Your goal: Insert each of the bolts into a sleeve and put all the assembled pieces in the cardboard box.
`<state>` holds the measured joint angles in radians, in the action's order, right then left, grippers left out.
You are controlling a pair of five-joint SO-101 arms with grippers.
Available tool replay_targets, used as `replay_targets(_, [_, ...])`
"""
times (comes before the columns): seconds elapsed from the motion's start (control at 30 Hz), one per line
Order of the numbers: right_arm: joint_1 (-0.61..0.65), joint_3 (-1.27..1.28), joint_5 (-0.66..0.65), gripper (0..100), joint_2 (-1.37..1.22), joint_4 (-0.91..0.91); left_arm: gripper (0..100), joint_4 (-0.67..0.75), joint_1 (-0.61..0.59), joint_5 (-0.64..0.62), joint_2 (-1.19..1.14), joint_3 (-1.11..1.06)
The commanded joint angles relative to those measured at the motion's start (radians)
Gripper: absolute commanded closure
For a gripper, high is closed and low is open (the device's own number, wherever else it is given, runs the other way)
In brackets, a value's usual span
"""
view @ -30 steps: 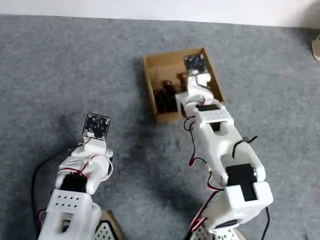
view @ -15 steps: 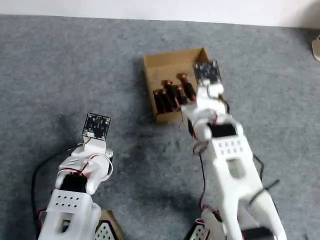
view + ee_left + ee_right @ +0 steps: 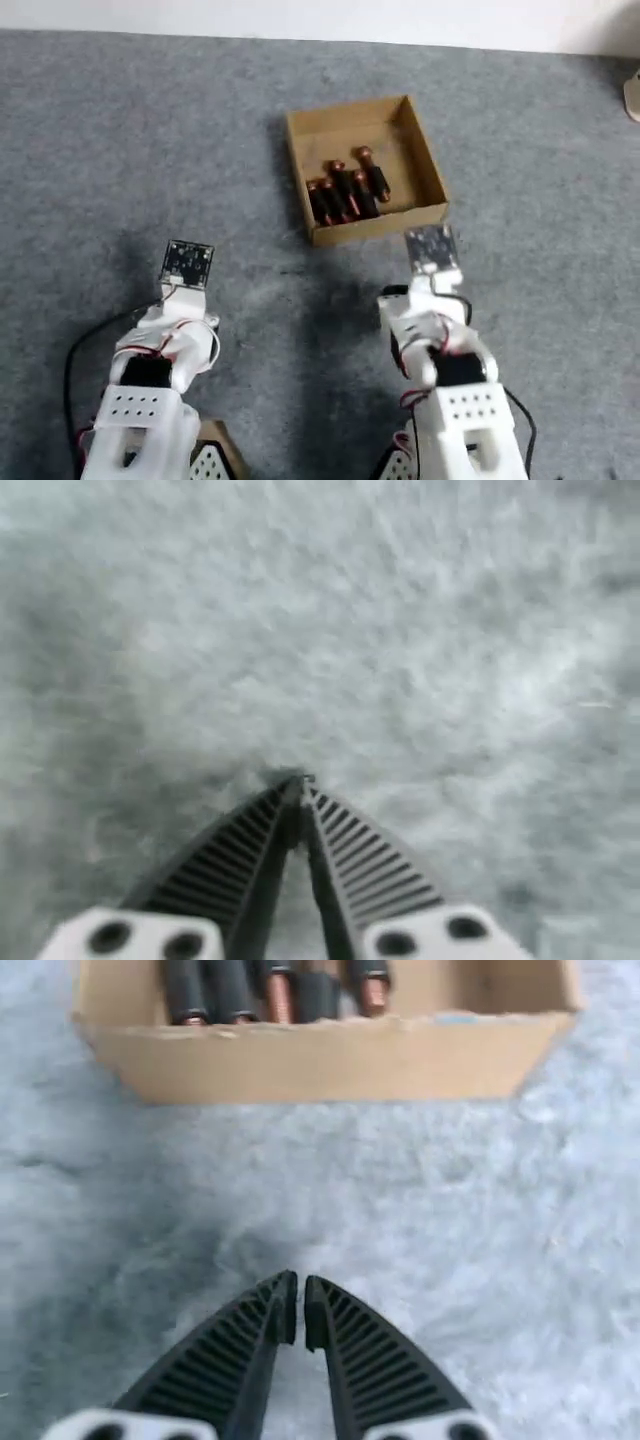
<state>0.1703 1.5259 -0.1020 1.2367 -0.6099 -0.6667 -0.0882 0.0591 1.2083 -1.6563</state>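
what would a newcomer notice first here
The cardboard box stands out against the grey carpet, with several copper-tipped assembled pieces lying inside. Nearer the camera, the left gripper and right gripper are both shut and empty, the right one facing the box's near wall.

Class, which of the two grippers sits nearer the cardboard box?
The right gripper: the cardboard box lies just ahead of it; the left gripper faces bare carpet.

bright even light, soft faint shadows
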Motion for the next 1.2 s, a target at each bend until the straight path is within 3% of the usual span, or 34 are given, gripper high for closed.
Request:
replay_targets(0.0, [-0.061,0.081,0.003,99.3,0.13,-0.007,99,0.011,-0.059,0.0,0.013,0.007])
replay_targets(0.2, [-0.15,0.303,0.009,99.3,0.338,-0.056,99,0.011,-0.229,0.0,0.013,0.008])
replay_targets(0.33, [-0.182,0.306,0.011,99.3,0.461,-0.246,99,0.015,-0.305,0.0,0.013,0.005])
replay_targets(0.57, [-0.15,0.305,0.008,99.3,0.602,-0.65,99,0.015,-0.308,0.0,0.013,0.004])
replay_targets(1.03, [-0.15,0.305,0.006,99.3,0.593,-0.621,99,0.015,-0.308,0.002,0.015,0.001])
replay_targets(1.17, [-0.15,0.305,0.006,99.3,0.593,-0.621,99,0.014,-0.303,0.002,0.137,-0.048])
